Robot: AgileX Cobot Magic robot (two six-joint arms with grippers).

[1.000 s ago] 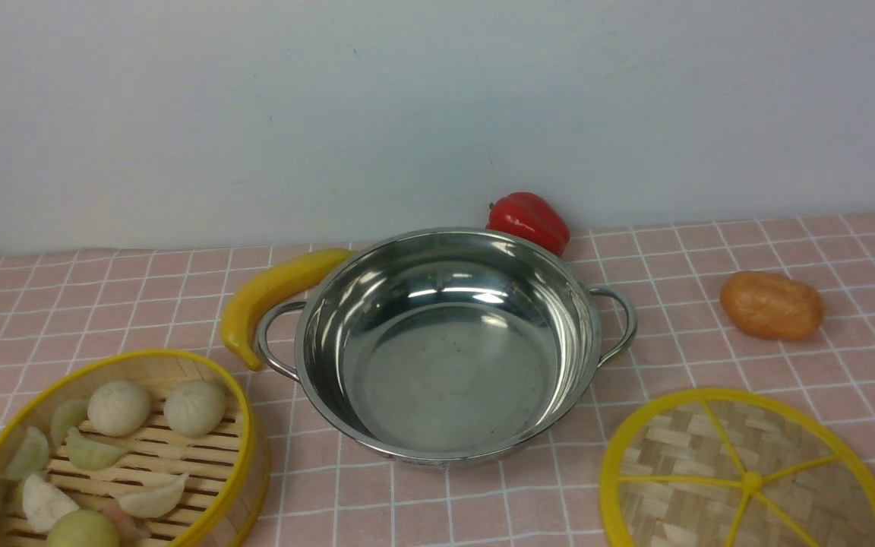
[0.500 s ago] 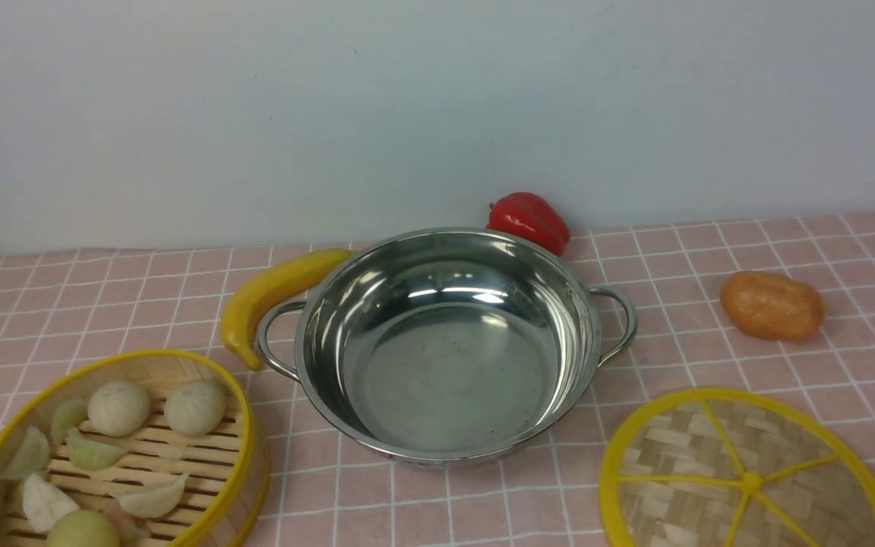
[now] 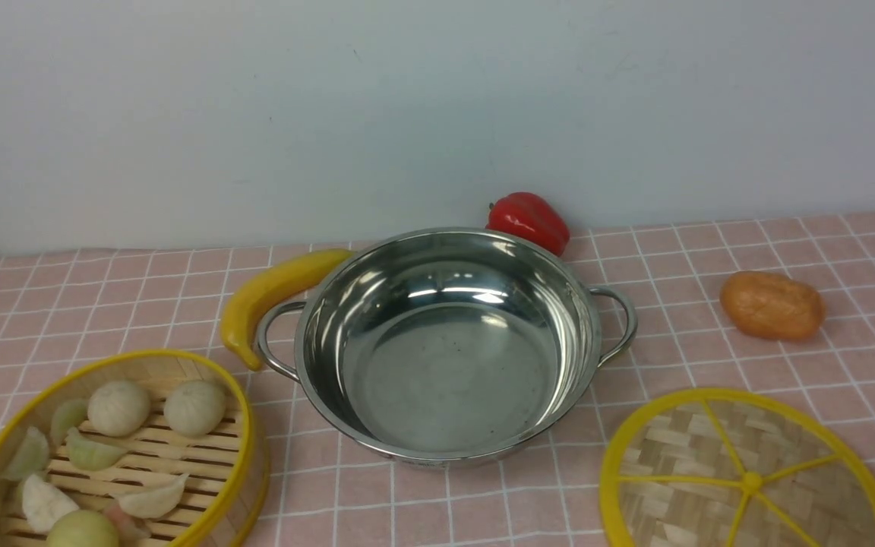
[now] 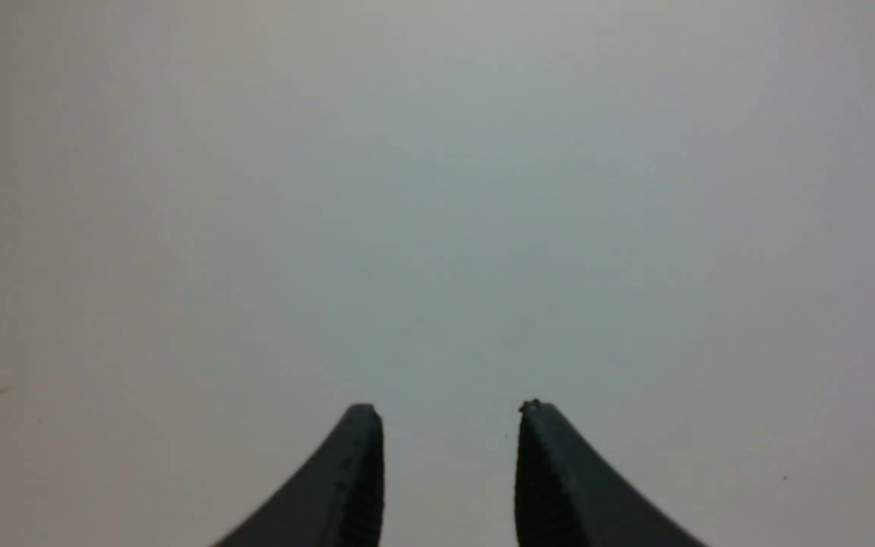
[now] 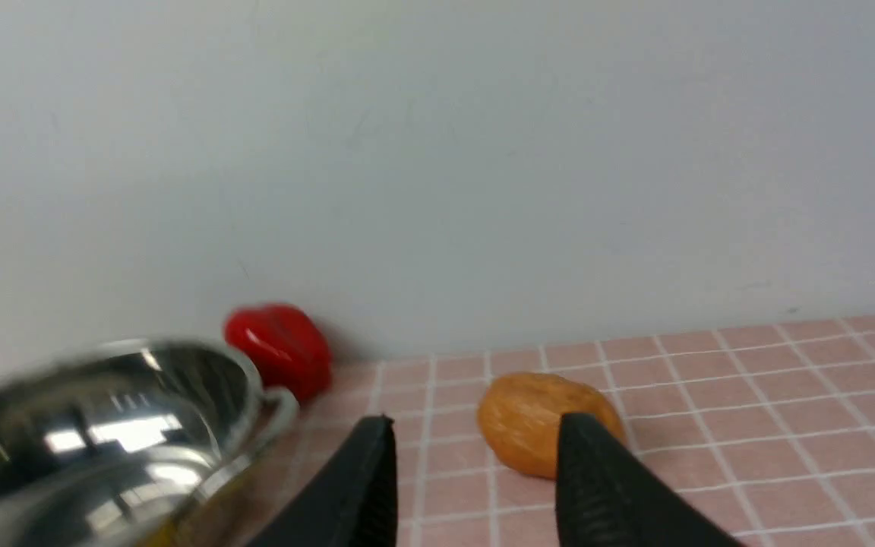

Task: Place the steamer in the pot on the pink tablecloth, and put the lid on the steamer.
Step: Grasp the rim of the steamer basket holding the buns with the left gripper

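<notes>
Background: plain pale wall [image 3: 437, 114]. The counter is covered by the pink tablecloth [image 3: 103, 304], white grid lines, running back to the wall.

Pot [image 3: 445, 380]: stainless steel, centre of the cloth, upright, nothing inside, one loop handle on each side.

Lid [image 3: 741, 475]: woven disc with yellow spokes, flat on the cloth at the near right, apart from the pot, partly cut off by the frame edge.

Steamer [image 3: 202, 456]: near left on the cloth, just beside the pot's left handle but not touching it, not in the pot, uncovered.

Banana [image 3: 270, 292]: yellow, lying behind the pot's left handle, curved along the pot wall.

Orange-brown lump [image 3: 772, 305]: right of the pot, well apart from it; kind of food unclear.

Red bell pepper [image 3: 530, 219]: behind the pot, against the wall.

In the steamer: round pale buns [image 3: 118, 408] at the far side, folded dumplings [image 3: 150, 497] nearer the camera.

Left pincer [image 4: 446, 410]: out of the front view; its wrist view shows fingers spread, nothing between them, facing blank wall.

Right pincer [image 5: 475, 419]: fingers spread, holding nothing, above the cloth, with the lump beyond its tips.
</notes>
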